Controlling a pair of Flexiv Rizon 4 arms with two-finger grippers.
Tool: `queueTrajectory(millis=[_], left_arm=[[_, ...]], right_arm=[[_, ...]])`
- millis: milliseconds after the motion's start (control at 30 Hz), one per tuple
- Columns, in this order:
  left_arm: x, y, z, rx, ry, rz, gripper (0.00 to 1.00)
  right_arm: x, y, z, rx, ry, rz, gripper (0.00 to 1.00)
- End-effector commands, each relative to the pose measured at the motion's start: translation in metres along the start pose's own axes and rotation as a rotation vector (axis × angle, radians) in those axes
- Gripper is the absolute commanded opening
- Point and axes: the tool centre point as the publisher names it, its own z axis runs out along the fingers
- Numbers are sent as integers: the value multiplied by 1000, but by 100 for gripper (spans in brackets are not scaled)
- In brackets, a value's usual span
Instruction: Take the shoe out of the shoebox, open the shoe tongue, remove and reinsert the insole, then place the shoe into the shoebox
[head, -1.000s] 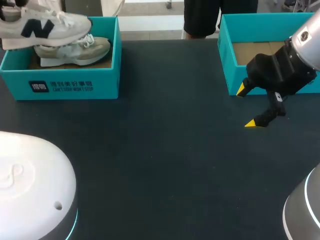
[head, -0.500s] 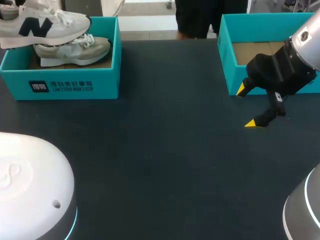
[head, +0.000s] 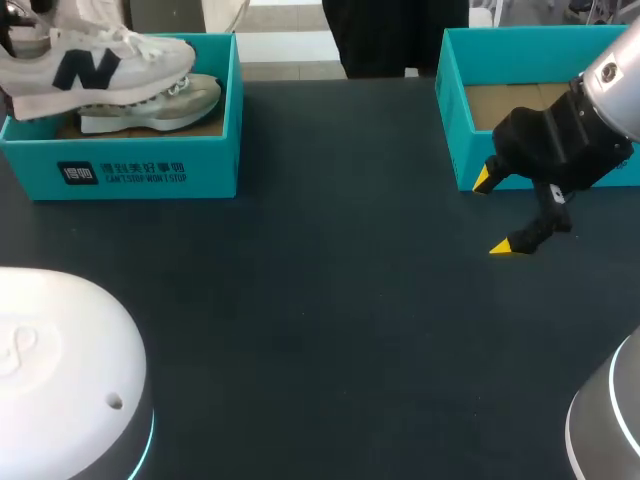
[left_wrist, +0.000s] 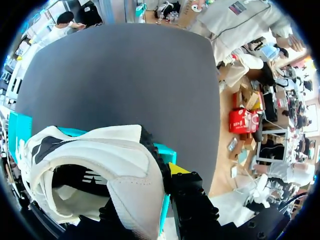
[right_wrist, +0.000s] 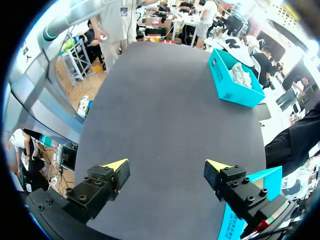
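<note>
Clasping the white shoe (head: 100, 65) over its shoebox (head: 150, 172), left gripper (left_wrist: 146, 184); right gripper (head: 496, 212) splayed.

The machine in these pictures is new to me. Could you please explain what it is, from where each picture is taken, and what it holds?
It is a robot with two arms at a dark table. The head view looks down from above and behind. Each wrist view looks out from a camera on one arm. The left end effector is shut on the heel end of a white shoe, which is lifted over the left shoebox, where a second shoe lies. The right end effector hangs open and empty over the table, beside the right box.
</note>
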Motion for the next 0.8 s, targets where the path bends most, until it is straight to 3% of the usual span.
queueTrajectory(millis=[33,333,800], left_arm=[[-16,-47,-6,-75,7,-23,0],[-48,-108,-13,-73,-5,-2,0],[-112,-195,2,-40,26,136,0]], right_arm=[[-2,1,2,2,4,1,100],[-2,1,2,2,4,1,100],[-2,1,2,2,4,1,100]])
